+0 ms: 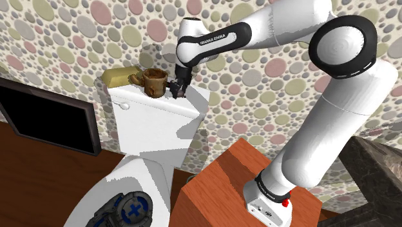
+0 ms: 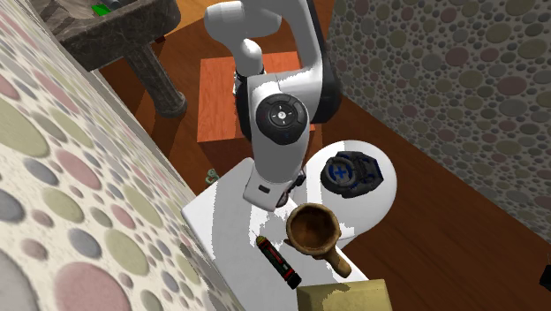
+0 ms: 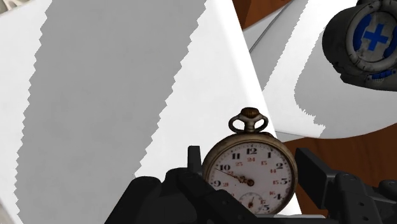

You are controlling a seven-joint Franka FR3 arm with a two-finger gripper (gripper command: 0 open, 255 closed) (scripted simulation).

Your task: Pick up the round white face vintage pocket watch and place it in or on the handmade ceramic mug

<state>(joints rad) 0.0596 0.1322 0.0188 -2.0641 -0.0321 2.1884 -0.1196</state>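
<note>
In the shoulder view we see the arm reach over to a white toilet tank lid (image 1: pixel 154 106) set against a dotted wall. The gripper (image 1: pixel 178 90) points down at the lid's top. Just beside it, on the view's left, a brown mug (image 1: pixel 154 80) stands upright. A tan block (image 1: pixel 121 75) lies past the mug, close against it. Lower down, a round grey and blue gadget (image 1: pixel 129 209) rests on the toilet cover (image 1: pixel 122 177). The watch is too small to make out here.

In the second exterior view we look down from above. The mug (image 2: pixel 313 228) shows its open mouth, and its handle points toward the tan block (image 2: pixel 344 296). A thin black and red stick (image 2: pixel 278 259) lies on the tank lid (image 2: pixel 221 221) near the mug. The gadget (image 2: pixel 353 170) sits apart on the toilet cover (image 2: pixel 388 199). The arm's wrist hides the fingers from us.

In the wrist view the pocket watch (image 3: pixel 249 175) shows its white face and brown crown. It sits between the two black fingers (image 3: pixel 193 156) of the gripper (image 3: pixel 249 154), which press on its rim from both sides. It is over the edge of the tank lid (image 3: pixel 95 95). We cannot tell whether it is raised off the lid. The gadget (image 3: pixel 369 41) lies well beyond it.
</note>
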